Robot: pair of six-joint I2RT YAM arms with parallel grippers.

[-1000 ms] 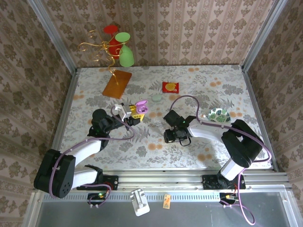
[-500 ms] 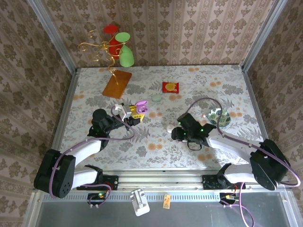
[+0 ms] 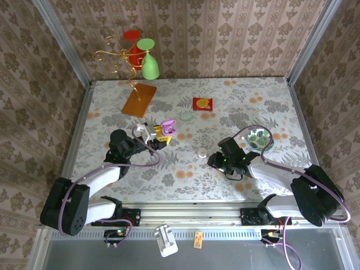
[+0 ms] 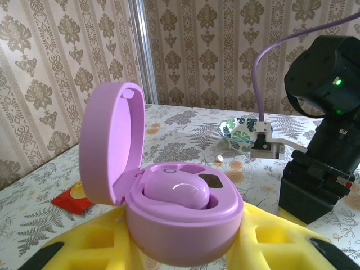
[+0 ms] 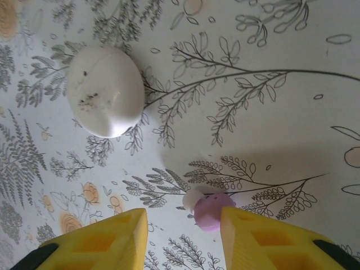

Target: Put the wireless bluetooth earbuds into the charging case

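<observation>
My left gripper (image 4: 185, 244) is shut on a purple charging case (image 4: 183, 216), holding it upright between yellow fingers with the lid (image 4: 109, 140) open. One purple earbud (image 4: 175, 192) sits in the case. In the top view that case (image 3: 168, 126) is left of centre. My right gripper (image 5: 183, 222) hangs low over the table, open. A second purple earbud (image 5: 212, 211) with a white tip lies on the cloth between the jaws. It rests against the right finger (image 5: 253, 236) and apart from the left one.
A white pebble-shaped case (image 5: 106, 90) lies just beyond the right gripper (image 3: 216, 161). Further back are a pale green case (image 3: 186, 116), a red packet (image 3: 202, 103) and an orange board (image 3: 139, 99). A patterned bowl (image 3: 260, 138) stands at the right.
The right arm has swung lower and its gripper has shifted slightly right, uncovering the white case. Its jaws have narrowed a little. The left arm and purple case have not moved.
</observation>
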